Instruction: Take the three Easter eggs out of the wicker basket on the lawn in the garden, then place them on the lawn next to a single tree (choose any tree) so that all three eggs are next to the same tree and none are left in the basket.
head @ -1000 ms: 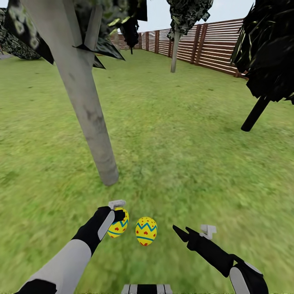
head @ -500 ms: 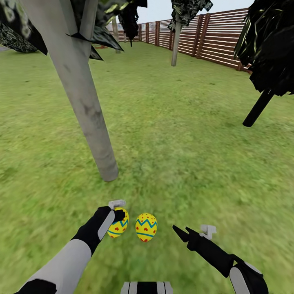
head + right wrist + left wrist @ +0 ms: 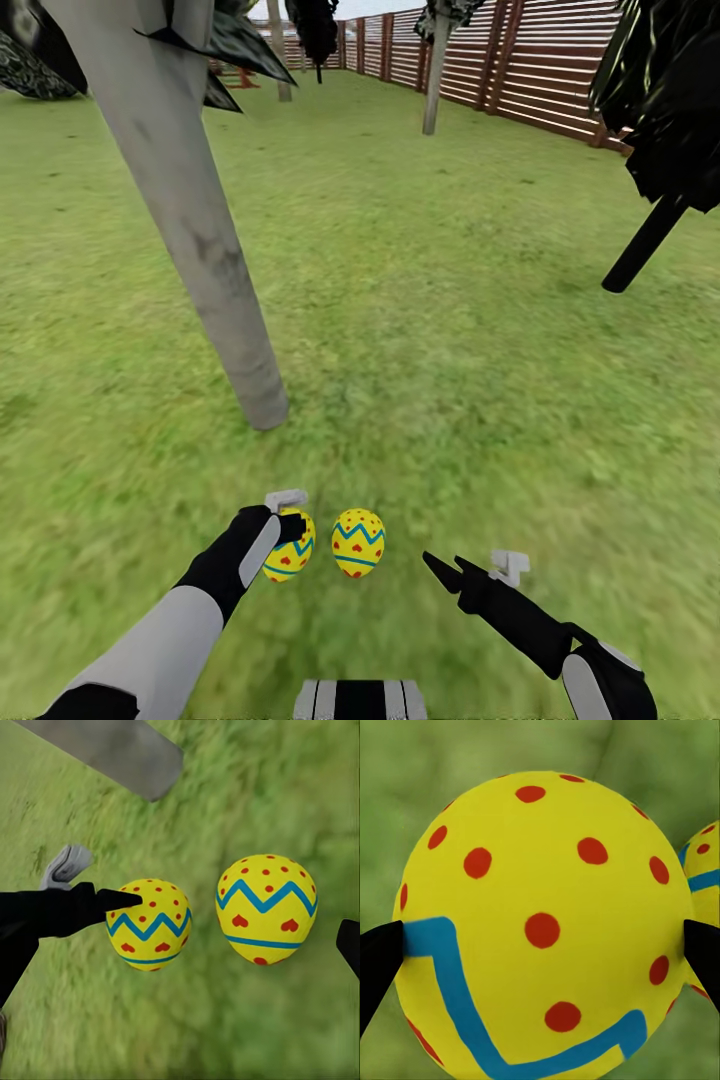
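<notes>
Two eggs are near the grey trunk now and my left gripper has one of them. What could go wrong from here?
1. The left gripper holds its Easter egg by the fingertips only; opening above the lawn may let it roll from the tree.
2. The free egg lies very close; lowering the held one may knock it away.
3. I see two eggs here, so one may remain in the basket.

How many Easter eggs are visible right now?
2. One egg is held in the left tool; the other egg sits just beside it, near the grey trunk. A third isn't visible here.
</notes>
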Robot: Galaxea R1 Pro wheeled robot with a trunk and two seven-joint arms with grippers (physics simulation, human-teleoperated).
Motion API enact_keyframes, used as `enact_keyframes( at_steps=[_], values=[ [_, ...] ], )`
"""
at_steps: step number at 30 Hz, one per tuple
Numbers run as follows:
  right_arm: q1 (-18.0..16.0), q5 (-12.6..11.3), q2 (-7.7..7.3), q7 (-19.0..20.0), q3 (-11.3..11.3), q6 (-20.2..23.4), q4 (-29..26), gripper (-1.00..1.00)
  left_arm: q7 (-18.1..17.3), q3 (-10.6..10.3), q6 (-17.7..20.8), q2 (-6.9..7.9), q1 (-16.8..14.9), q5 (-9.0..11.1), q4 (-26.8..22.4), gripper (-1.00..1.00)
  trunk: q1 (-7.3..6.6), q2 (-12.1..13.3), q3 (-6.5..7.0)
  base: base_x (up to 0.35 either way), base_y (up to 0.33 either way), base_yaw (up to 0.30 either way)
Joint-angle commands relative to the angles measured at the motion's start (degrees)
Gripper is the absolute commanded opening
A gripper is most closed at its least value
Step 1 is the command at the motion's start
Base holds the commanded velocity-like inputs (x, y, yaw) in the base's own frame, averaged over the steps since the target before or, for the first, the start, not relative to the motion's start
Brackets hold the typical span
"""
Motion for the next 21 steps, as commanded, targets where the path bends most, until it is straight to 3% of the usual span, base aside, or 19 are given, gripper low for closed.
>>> enact_keyframes(
  at_steps=[1, 21],
  values=[
    [0.0, -0.4, 0.02, 0.1, -0.1, 0.4, 0.0, 1.0, 0.5, -0.3, 0.1, 0.04, 0.0, 0.6, -0.1, -1.0, 0.01, 0.0, -0.27, 0.0, 0.0, 0.0],
    [0.0, -0.4, 0.02, 0.1, -0.1, 0.5, 0.0, 1.0, 0.5, -0.5, -2.3, 0.04, 0.1, 0.3, -0.2, -1.0, 0.48, -0.3, -4.26, 0.0, 0.0, 0.0]
  ],
)
